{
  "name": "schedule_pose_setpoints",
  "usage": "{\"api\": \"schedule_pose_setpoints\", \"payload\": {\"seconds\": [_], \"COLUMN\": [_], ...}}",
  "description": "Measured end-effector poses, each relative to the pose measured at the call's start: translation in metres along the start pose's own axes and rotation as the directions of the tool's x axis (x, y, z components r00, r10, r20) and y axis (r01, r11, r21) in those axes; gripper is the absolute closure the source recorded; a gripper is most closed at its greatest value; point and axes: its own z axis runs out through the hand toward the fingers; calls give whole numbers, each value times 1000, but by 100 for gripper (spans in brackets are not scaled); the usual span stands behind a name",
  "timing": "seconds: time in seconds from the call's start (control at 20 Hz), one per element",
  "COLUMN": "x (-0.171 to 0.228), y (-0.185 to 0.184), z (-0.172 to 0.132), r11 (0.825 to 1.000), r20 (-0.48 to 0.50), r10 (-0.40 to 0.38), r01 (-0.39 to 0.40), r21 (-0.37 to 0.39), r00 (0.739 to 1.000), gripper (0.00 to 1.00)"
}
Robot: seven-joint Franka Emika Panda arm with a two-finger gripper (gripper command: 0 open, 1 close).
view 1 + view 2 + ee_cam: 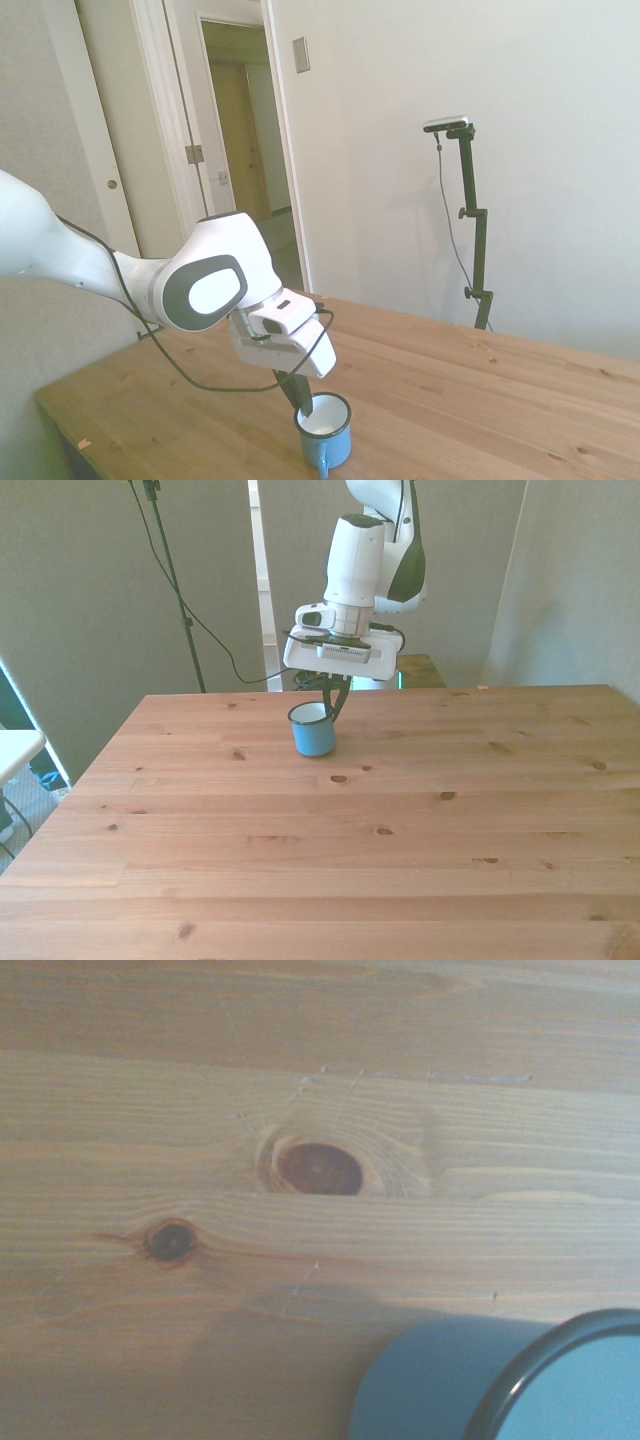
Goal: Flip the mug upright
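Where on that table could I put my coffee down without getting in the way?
Nearly everywhere: the table is bare wood between the mug and its near edge, and out to both sides in the front view. The only crowded spot is by the far edge, where the pincer grips the mug's rim.

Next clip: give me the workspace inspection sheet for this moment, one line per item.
Surface: wooden table, knotty planks, bare apart from the mug.
Job's things: mug upright, opening up, base at or just above the table; handle faces the side camera.
Clutter: nothing seen.
End effector: end effector pinches the mug's rim from above, one finger inside.
Cables: black cable loops under the wrist; another hangs behind the table.
Surroundings: white walls, open doorway behind the arm, grey panels across the front view.
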Motion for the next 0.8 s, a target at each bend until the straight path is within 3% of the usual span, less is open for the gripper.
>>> {"api": "schedule_pose_setpoints", "payload": {"seconds": [0.8], "x": [16], "y": [12], "z": [-7], "r11": [999], "r20": [-15], "r10": [40], "r01": [-40], "r21": [9], "r00": [999], "gripper": [0]}}
